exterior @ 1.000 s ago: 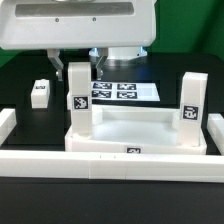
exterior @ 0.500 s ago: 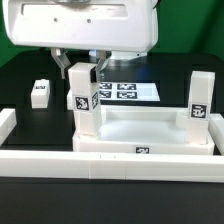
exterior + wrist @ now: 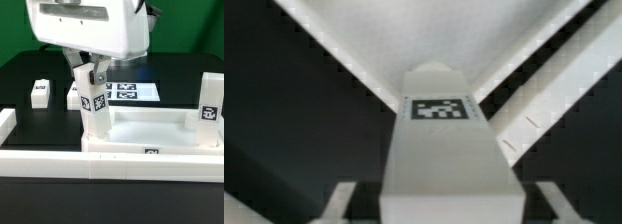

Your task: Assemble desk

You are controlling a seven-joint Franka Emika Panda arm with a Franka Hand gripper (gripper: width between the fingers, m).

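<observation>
Okay, your gripper (image 3: 90,75) is clamped on one leg (image 3: 95,110), with a finger on each side of its upper end. In the wrist view you can see that leg (image 3: 441,140) running straight out between the two fingers (image 3: 340,203), tag facing the camera. The jaws are partly closed and held apart by the post.

The held leg isn't plumb. In the exterior view its top leans toward the exterior view's left. Its lower end sits at the tabletop (image 3: 150,135) corner on the exterior view's left, right at the raised rim. You can't tell from these views whether it's seated or only touching.

The tabletop lies flat on the black table, just behind the front border rail (image 3: 60,160). A second leg (image 3: 210,113) stands upright at the tabletop corner on the exterior view's right, partly cut off by the frame edge. A loose leg (image 3: 40,92) lies on the table well apart, toward the exterior view's left. The marker board (image 3: 128,91) lies flat behind the tabletop, partly covered by the arm.
</observation>
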